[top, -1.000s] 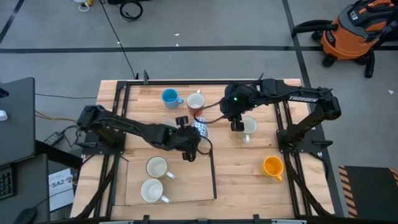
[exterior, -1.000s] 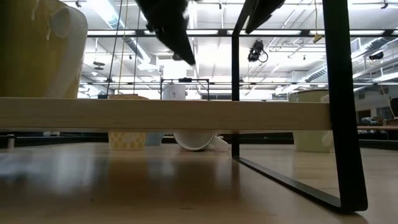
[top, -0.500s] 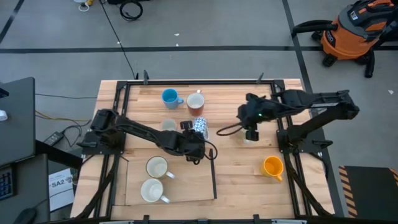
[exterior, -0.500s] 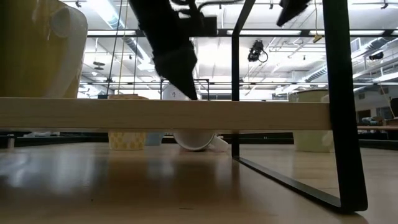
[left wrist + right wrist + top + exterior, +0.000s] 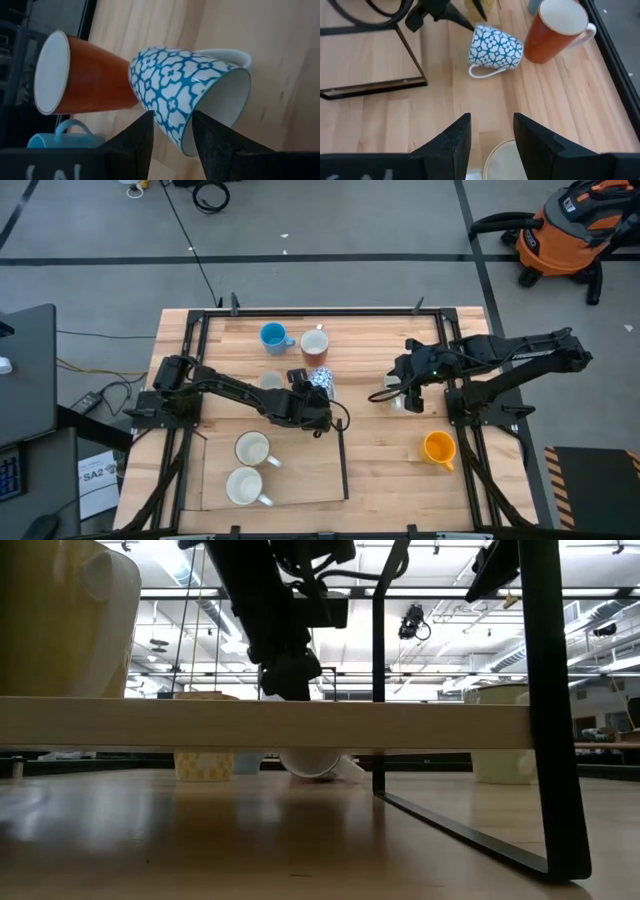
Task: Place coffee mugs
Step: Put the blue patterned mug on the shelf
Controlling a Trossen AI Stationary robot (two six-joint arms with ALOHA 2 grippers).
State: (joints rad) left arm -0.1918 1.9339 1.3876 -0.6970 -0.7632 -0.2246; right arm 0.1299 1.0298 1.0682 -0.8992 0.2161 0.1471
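High view, left gripper (image 5: 318,415): frame centre, fingers parted just beside the tipped patterned mug (image 5: 321,383).
Right gripper (image 5: 408,398): right of centre, fingers spread above a pale mug (image 5: 502,160).

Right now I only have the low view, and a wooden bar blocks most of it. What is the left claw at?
Observer: The left claw is at the rim of a blue-patterned mug that lies on its side.
Operator: Anything crowding it?
Observer: A reddish-brown mug stands upright right beside it. I can't tell whether they touch.
Operator: And the right arm?
Observer: The right claw hangs open over a pale mug on the table's right side.
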